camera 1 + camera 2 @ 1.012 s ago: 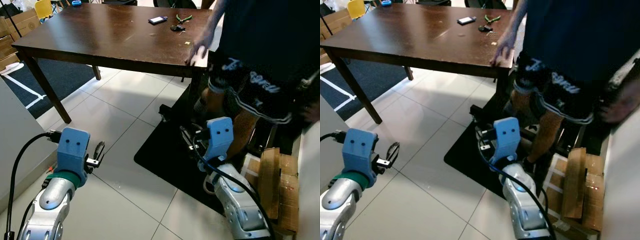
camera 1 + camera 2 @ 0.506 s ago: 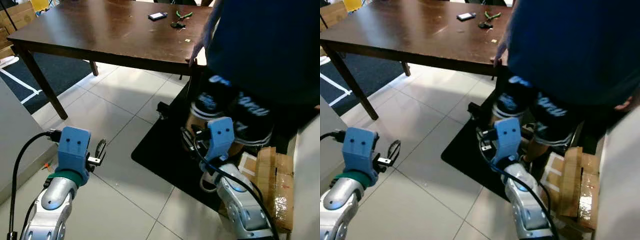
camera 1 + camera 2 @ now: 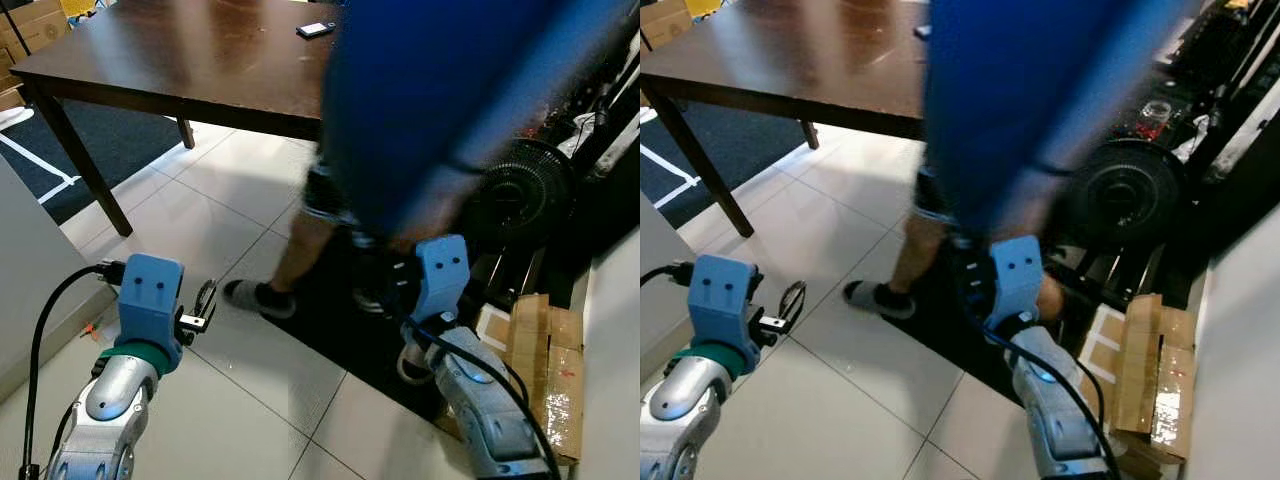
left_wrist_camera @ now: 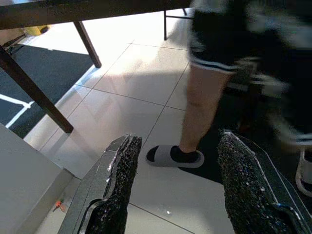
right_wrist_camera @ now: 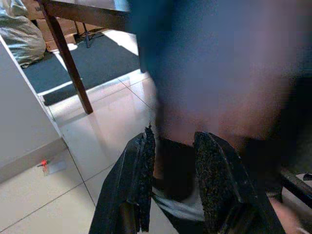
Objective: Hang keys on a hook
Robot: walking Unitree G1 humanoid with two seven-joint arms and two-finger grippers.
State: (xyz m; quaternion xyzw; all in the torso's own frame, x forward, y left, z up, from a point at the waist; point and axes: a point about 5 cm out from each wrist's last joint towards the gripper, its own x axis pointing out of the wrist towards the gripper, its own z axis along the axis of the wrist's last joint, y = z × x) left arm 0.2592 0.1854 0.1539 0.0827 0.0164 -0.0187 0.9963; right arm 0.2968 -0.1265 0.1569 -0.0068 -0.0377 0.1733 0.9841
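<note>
Nearest me, my left gripper (image 4: 175, 185) is held high over the pale tiled floor (image 3: 240, 400), its fingers (image 4: 119, 180) spread wide with nothing between them. My right gripper (image 5: 173, 180) is held out lower right, fingers parted by a narrower gap and also empty; past them I see only blur. Just beyond my right arm, flattened cardboard (image 3: 545, 355) lies by the wall.

A person (image 3: 440, 110) in a blue top and dark shorts stands right in front of me, badly blurred. One foot in a grey slipper (image 4: 173, 157) rests on the tiles at the edge of a black mat (image 3: 330, 330). To the right of the person, a black fan (image 3: 1125, 190) sits on the floor.

Farther off is a dark wooden table (image 3: 170, 60), with a small dark device (image 3: 316, 29) near its far edge. The person covers the rest of that side of the tabletop, so I cannot make out the keys or any hook. A dark rug (image 3: 90, 150) lies under the table's left end.
</note>
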